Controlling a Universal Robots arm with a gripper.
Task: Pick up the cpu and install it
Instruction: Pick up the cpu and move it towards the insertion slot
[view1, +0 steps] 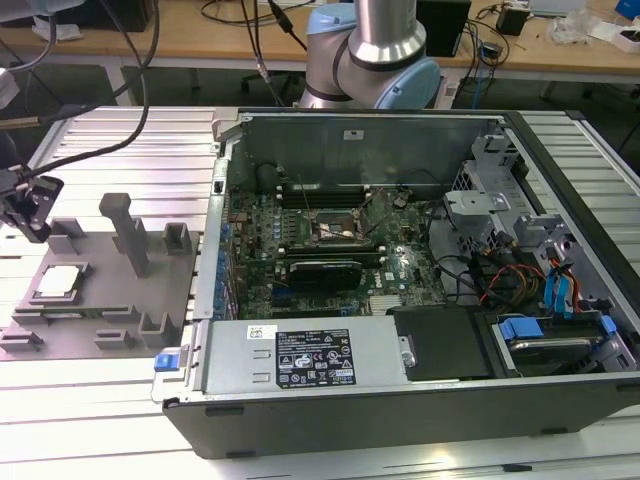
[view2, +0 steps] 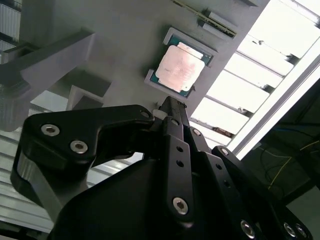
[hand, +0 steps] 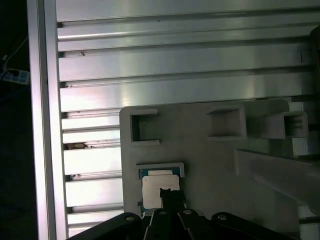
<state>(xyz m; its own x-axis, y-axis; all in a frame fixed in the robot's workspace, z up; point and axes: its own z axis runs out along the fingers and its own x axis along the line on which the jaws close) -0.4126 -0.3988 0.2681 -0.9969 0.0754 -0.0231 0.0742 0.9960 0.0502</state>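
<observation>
Above the gray tray, the black pincer (view2: 167, 105) hangs with its fingertips drawn together and nothing between them, its tip just short of the small flat square cpu with a silvery-white metal top (view2: 180, 67). The cpu lies flat in its own recess of the gray moulded plastic tray (view1: 110, 300). In the exterior view the tray rests on the slatted aluminium worktop (view1: 100, 400), to the exterior view's left of the open black computer case (view1: 400, 400).
</observation>
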